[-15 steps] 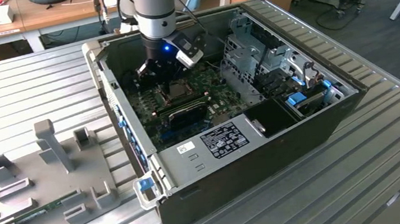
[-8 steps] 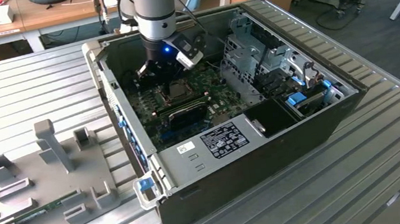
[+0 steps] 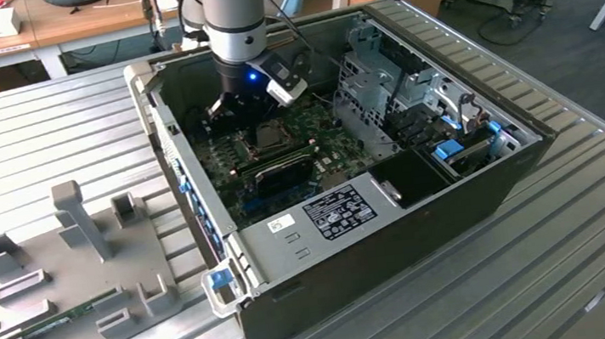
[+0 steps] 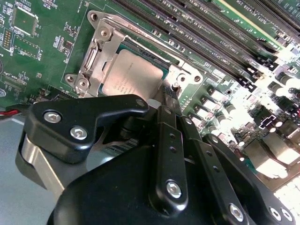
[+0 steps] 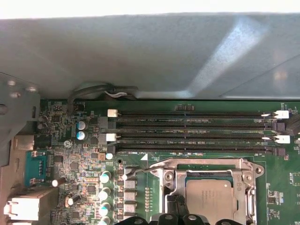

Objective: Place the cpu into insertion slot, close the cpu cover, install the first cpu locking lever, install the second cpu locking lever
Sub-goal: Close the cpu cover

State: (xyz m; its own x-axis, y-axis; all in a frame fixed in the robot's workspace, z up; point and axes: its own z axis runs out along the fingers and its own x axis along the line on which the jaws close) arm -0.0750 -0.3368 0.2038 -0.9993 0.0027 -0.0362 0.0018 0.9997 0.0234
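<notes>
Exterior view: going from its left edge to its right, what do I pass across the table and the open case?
Grey fixture plate → blue latch on the case's corner → insertion slot on the green board → metal drive cage → blue-tabbed drive bay.

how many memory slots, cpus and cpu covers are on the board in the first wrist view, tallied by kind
memory slots: 4
cpu: 1
cpu cover: 1
total: 6
</notes>
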